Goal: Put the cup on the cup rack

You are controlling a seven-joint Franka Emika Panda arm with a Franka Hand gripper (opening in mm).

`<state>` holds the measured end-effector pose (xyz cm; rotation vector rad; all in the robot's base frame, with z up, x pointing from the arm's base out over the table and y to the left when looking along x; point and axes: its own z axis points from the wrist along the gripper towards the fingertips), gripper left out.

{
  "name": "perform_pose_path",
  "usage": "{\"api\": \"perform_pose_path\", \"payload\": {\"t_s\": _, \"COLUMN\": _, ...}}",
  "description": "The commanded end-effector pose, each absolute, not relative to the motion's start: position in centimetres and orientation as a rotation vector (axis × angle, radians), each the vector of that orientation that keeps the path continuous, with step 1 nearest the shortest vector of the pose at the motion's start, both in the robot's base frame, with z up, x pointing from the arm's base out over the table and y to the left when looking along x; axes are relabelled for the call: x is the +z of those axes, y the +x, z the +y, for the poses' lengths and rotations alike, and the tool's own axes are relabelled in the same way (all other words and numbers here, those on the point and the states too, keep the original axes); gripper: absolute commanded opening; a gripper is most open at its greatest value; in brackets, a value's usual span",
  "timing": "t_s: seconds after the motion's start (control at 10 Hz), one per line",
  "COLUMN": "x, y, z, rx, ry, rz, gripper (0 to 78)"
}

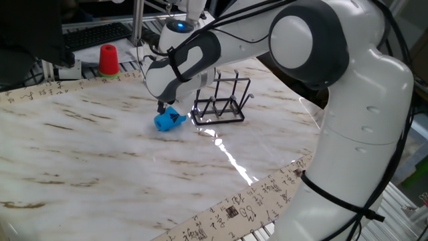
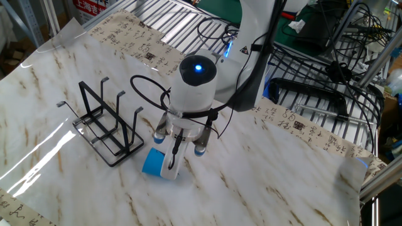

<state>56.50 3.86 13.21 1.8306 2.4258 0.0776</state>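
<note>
The blue cup (image 1: 168,120) lies on its side on the marble table (image 1: 100,167), just left of the black wire cup rack (image 1: 221,101). In the other fixed view the cup (image 2: 152,163) lies right of the rack (image 2: 107,129), a small gap between them. My gripper (image 1: 163,107) hangs straight down over the cup's end farthest from the rack. In the other fixed view the gripper (image 2: 181,145) has its fingers closed together, low over the cup. It holds nothing. The wrist hides the fingertips from one side.
A red cup (image 1: 108,59) stands at the table's far edge beside a keyboard (image 1: 97,35). Metal grating (image 2: 169,25) and cables (image 2: 326,69) lie beyond the table. The robot's large white arm (image 1: 348,100) spans the right side.
</note>
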Motion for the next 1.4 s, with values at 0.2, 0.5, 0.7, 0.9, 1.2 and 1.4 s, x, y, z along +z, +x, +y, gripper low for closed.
{"api": "perform_pose_path", "payload": {"t_s": 0.2, "x": 13.34, "y": 56.57, "z": 3.85, "rx": 0.073, "ry": 1.859, "rz": 2.401, "gripper": 0.0}}
{"api": "perform_pose_path", "payload": {"t_s": 0.5, "x": 13.35, "y": 56.54, "z": 3.87, "rx": 0.076, "ry": 1.856, "rz": 2.409, "gripper": 0.0}}
{"api": "perform_pose_path", "payload": {"t_s": 0.7, "x": 13.35, "y": 56.54, "z": 3.87, "rx": 0.078, "ry": 1.903, "rz": 2.392, "gripper": 0.0}}
{"api": "perform_pose_path", "payload": {"t_s": 0.9, "x": 13.35, "y": 56.54, "z": 3.87, "rx": 0.069, "ry": 1.912, "rz": 2.392, "gripper": 0.0}}
{"api": "perform_pose_path", "payload": {"t_s": 1.2, "x": 13.35, "y": 56.54, "z": 3.87, "rx": 0.065, "ry": 1.93, "rz": 2.377, "gripper": 0.0}}
{"api": "perform_pose_path", "payload": {"t_s": 1.4, "x": 13.35, "y": 56.54, "z": 3.87, "rx": 0.028, "ry": 1.935, "rz": 2.342, "gripper": 0.0}}
